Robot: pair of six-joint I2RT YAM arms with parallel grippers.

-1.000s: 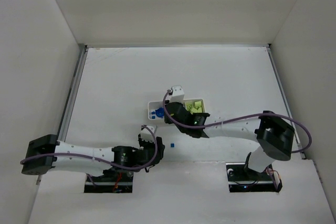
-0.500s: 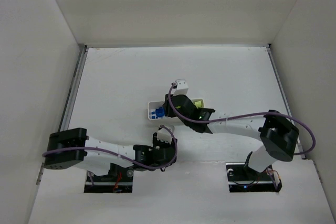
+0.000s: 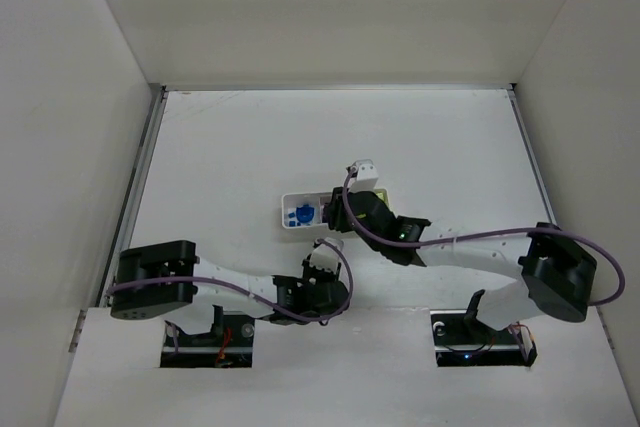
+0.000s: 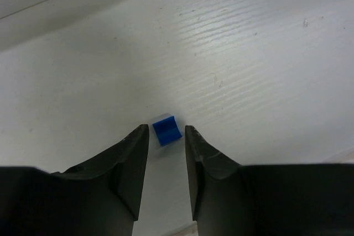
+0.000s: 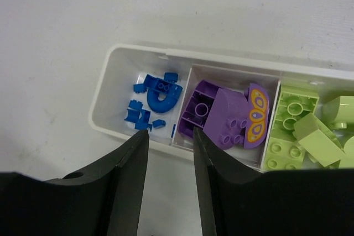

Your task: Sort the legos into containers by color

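Left gripper (image 4: pixel 166 139) had swung right, jaws spread flanking the blue brick (image 4: pixel 166 130) at twelve o'clock, ready to pinch; right gripper (image 5: pixel 170 136) jaws also spread

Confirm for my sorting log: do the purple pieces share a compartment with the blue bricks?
No, the purple pieces lie in the middle compartment of the white tray, the blue bricks in the end one beside it.

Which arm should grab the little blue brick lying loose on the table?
Left. The left gripper, open, flanks the small blue plastic brick on the table; the right gripper, open and empty, hovers over the white three-compartment tray.
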